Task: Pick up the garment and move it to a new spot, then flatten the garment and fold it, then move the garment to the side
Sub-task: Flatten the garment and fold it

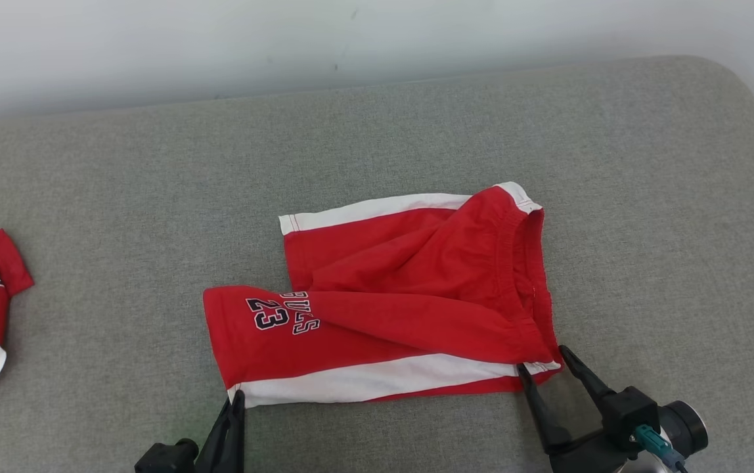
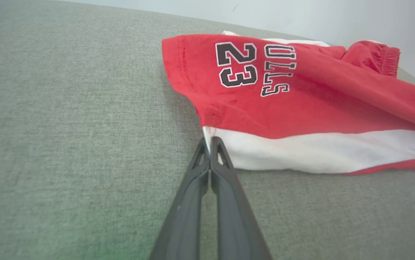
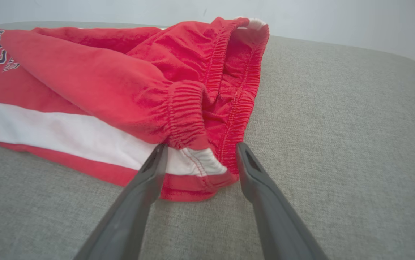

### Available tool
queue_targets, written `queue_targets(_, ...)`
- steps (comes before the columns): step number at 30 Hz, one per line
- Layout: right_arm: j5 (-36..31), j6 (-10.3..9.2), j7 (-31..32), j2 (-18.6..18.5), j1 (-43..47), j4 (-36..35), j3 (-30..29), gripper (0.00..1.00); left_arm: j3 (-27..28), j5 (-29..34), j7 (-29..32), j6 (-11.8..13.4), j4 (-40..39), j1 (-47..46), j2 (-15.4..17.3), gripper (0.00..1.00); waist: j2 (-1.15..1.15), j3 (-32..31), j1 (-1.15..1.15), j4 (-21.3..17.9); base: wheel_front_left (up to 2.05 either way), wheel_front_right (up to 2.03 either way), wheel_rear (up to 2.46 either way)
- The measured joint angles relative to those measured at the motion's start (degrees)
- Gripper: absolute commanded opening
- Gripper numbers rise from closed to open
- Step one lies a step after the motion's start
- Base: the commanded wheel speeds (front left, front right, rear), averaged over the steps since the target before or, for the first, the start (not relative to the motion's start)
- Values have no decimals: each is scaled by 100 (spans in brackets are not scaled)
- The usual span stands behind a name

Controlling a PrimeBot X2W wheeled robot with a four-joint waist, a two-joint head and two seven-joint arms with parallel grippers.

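Head view: the shorts (image 1: 390, 309) are lying mid-surface (image 1: 416, 131), nearer the front edge. Their long axis is running left to right, with the leg hems pointing left and the waistband (image 1: 515, 263) right. The left gripper (image 1: 238, 397) is touching the near hem corner. The right gripper (image 1: 541, 359) is sitting at the near waistband corner, so each arm is covering its own end.

Left wrist view: the fingers (image 2: 229, 187) are pressing together with no gap at the tips. They are meeting right on the corner of the white stripe (image 2: 301, 151) and seemingly nipping it.

Right wrist view: the fingers (image 3: 265, 187) are standing spread wide, straddling the waistband corner and holding nothing. The cloth is lying between them, ready for closing.
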Motion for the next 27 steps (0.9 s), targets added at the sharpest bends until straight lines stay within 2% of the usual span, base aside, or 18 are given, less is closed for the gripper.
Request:
queue_targets(1, 4, 0, 0, -19, -2, -1, 25, 93, -3, 8, 0, 0, -1, 2, 0, 0, 0, -5, 0, 5, 0, 0, 0)
queue_targets(3, 19, 0, 0, -60, -3, -25, 97, 46, -4, 32, 0, 0, -5, 6, 0, 0, 0, -15, 0, 13, 0, 0, 0)
queue_targets(5, 54, 0, 0, -89, -5, -32, 187, 27, -5, 37, 0, 0, -37, 11, 0, 0, 0, -24, 0, 13, 0, 0, 0)
queue_targets(7, 60, 0, 0, -119, -4, -14, 235, 1, -4, 43, 0, 0, -62, 12, 0, 0, 0, -34, 0, 17, 0, 0, 0)
queue_targets(15, 204, 0, 1, -154, 12, -68, 293, 0, 48, 68, 0, 19, -163, 47, 0, 0, 0, -113, 0, 18, 0, 0, 0)
queue_targets(23, 588, 0, 0, -34, -184, -880, 192, 0, 404, 547, -1, -63, -1277, -43, -2, 0, 0, -404, 0, 61, 0, 0, 0)
queue_targets(27, 812, 0, 0, -80, -634, -1165, 260, 0, 708, 845, 1, -130, -1726, -498, 105, 0, 0, -601, 0, 94, 0, 0, 0)
